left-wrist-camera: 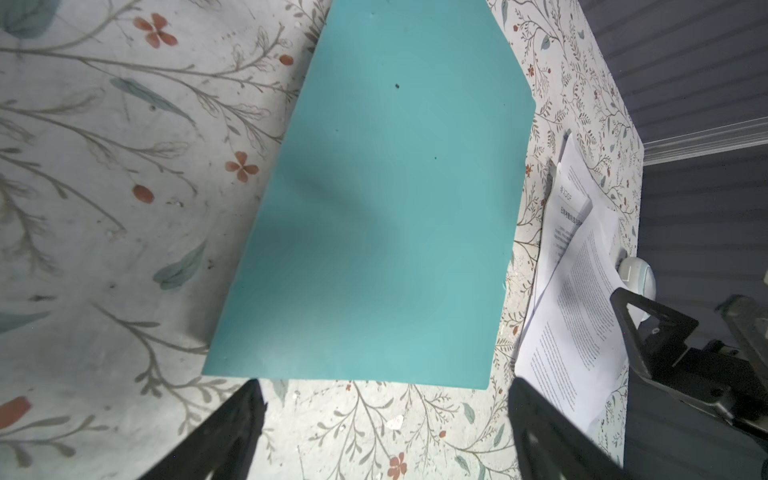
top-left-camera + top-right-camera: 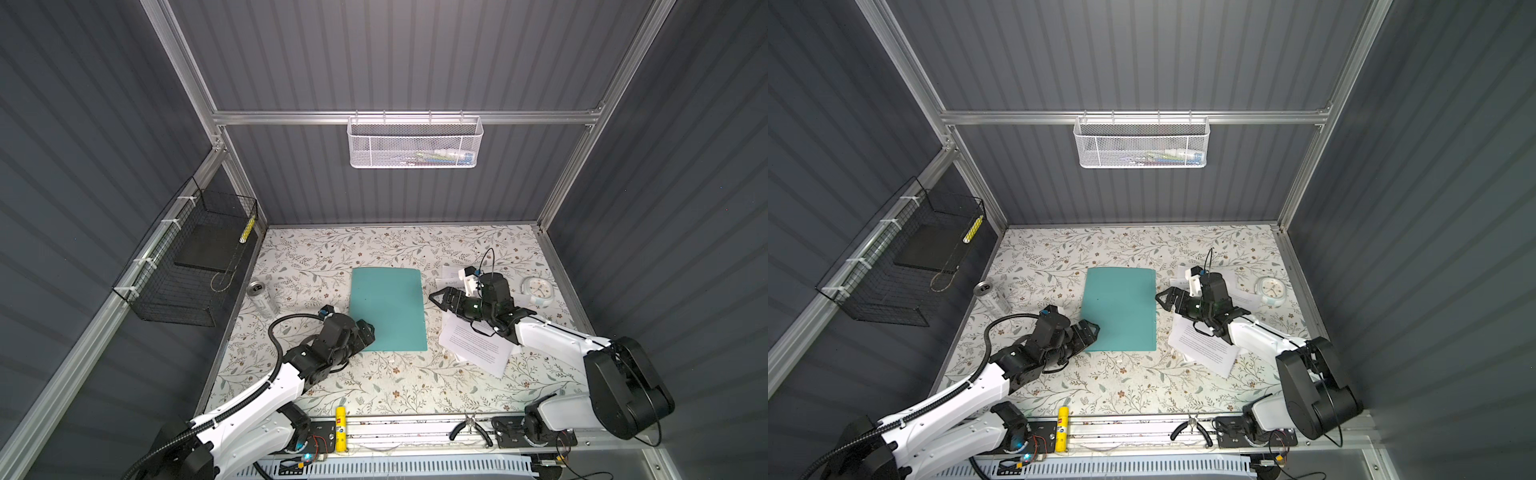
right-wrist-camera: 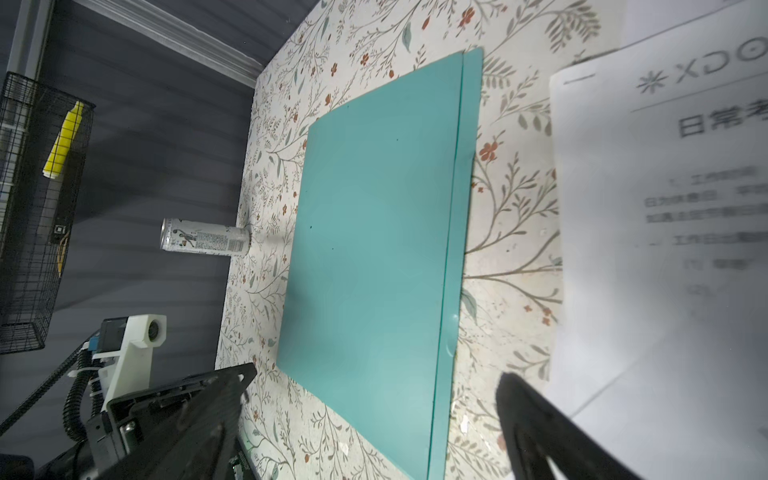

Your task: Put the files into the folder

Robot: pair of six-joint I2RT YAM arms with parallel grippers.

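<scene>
Overhead, folder (image 2: 388, 309): shut and flat in the middle of the table (image 2: 374, 386) in both top views. Nothing has been put inside it yet.
Papers (image 2: 473, 347): a loose, fanned pile just right of the folder and apart from it, partly under the right arm.
Left gripper (image 2: 369, 330): jaws wide and empty, low at the folder's near left corner. It is likely there to pin that side down.
Right gripper (image 2: 439, 298): jaws wide and empty, pointing at the folder's right edge from above the far end of the pile. It is probably placed to lift the cover.
Around: a can (image 2: 262, 297) sits left of the folder and a clock (image 2: 537, 289) beyond the papers. A glue stick (image 2: 340, 430) and pliers (image 2: 469, 428) lie on the front rail. All are well apart from the folder.
Left wrist view, folder (image 1: 382, 208): it fills the middle, its near edge just ahead of the spread fingers (image 1: 232, 432). The papers (image 1: 577, 299) lie off to one side.
Right wrist view, folder (image 3: 374, 249): the cover stops short of the back leaf, leaving a strip along the edge nearest the papers (image 3: 665, 208). That looks like the opening side.
In the way: the shut cover, which must be raised before any sheet goes in. The right arm lying over the pile may also hinder picking.
</scene>
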